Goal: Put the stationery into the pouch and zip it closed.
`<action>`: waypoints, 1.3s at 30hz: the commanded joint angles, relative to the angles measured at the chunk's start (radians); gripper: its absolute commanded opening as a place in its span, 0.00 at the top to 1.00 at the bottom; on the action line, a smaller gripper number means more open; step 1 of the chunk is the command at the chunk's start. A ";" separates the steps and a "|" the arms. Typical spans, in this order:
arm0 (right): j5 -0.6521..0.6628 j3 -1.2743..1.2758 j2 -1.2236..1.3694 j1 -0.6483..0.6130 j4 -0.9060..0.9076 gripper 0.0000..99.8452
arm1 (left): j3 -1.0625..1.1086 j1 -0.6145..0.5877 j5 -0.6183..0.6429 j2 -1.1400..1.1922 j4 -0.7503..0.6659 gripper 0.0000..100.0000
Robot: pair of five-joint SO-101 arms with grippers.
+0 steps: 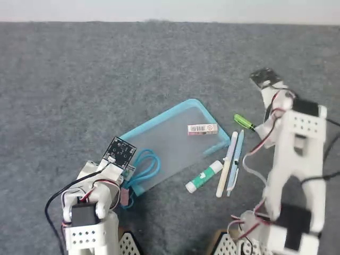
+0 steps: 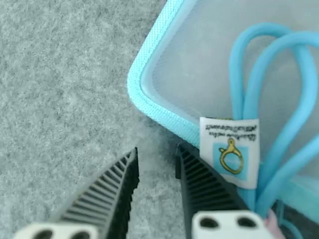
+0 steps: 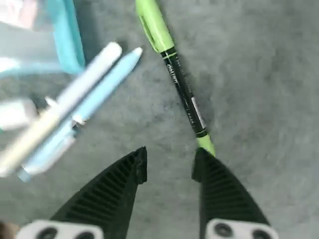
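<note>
Translucent, turquoise-edged pouch [image 1: 170,146]; ribbed left claw [image 2: 155,169] spread at its rounded corner; right claw [image 3: 169,164] spread beside slim green pen [image 3: 175,74].

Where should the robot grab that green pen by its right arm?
Probably around the black middle of the green pen, coming straight down from above with jaws straddling it. It lies flat and alone on the table, and the open right gripper hangs by its end.

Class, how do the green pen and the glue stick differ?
The green pen is slim, green and black; the glue stick is stubbier, mostly white. The green pen lies alone; the glue stick lies beside the pouch and two pale pens. Both lie flat outside the pouch.
</note>
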 commanded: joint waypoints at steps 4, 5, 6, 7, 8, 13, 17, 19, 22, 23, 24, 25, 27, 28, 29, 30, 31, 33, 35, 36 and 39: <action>0.322 -0.089 0.160 0.053 -0.050 0.74 | -0.007 -0.008 -0.006 -0.025 -0.006 0.89; 0.331 -0.089 0.183 0.056 -0.073 0.74 | -0.007 -0.008 -0.006 -0.025 -0.006 0.89; 0.334 -0.089 0.205 0.065 -0.093 0.74 | -0.007 -0.008 -0.006 -0.025 -0.006 0.89; 0.336 -0.089 0.229 0.073 -0.117 0.74 | -0.007 -0.008 -0.006 -0.025 -0.006 0.89; 0.338 -0.091 0.252 0.082 -0.148 0.74 | -0.007 -0.008 -0.006 -0.025 -0.006 0.89; 0.339 -0.092 0.372 0.131 -0.266 0.74 | -0.007 -0.008 -0.006 -0.025 -0.008 0.89; 0.334 -0.092 0.438 0.137 -0.266 0.84 | -0.007 -0.008 -0.006 -0.025 -0.009 0.89; 0.318 -0.089 0.443 0.142 -0.257 0.93 | -0.007 -0.008 -0.006 -0.025 -0.009 0.89; 0.218 -0.094 0.437 0.182 -0.232 0.99 | -0.007 -0.008 -0.006 -0.025 -0.009 0.89; 0.190 -0.094 0.426 0.206 -0.232 0.98 | -0.007 -0.008 -0.006 -0.025 -0.009 0.89; 0.163 -0.094 0.417 0.234 -0.232 0.98 | -0.007 -0.008 -0.006 -0.025 -0.009 0.89; 0.140 -0.094 0.406 0.262 -0.232 0.99 | -0.007 -0.008 -0.006 -0.025 -0.009 0.89; 0.107 -0.094 0.381 0.323 -0.225 0.99 | -0.007 -0.008 -0.006 -0.025 -0.008 0.89; 0.097 -0.094 0.371 0.355 -0.225 0.99 | -0.007 -0.008 -0.006 -0.025 -0.008 0.89; 0.089 -0.094 0.360 0.392 -0.225 0.99 | -0.007 -0.008 -0.006 -0.025 -0.008 0.89; 0.087 -0.094 0.352 0.429 -0.223 0.99 | -0.007 -0.008 -0.006 -0.025 -0.008 0.89; 0.089 -0.094 0.343 0.466 -0.223 0.99 | -0.007 -0.008 -0.006 -0.025 -0.006 0.89; 0.095 -0.094 0.329 0.538 -0.231 0.99 | -0.007 -0.008 -0.006 -0.025 -0.006 0.89; 0.149 -0.104 0.326 0.598 -0.232 0.99 | -0.007 -0.008 -0.006 -0.025 -0.005 0.89; 0.170 -0.115 0.329 0.624 -0.232 0.99 | -0.007 -0.008 -0.006 -0.025 -0.005 0.89; 0.183 -0.158 0.349 0.674 -0.225 0.99 | -0.007 -0.008 -0.006 -0.025 -0.005 0.89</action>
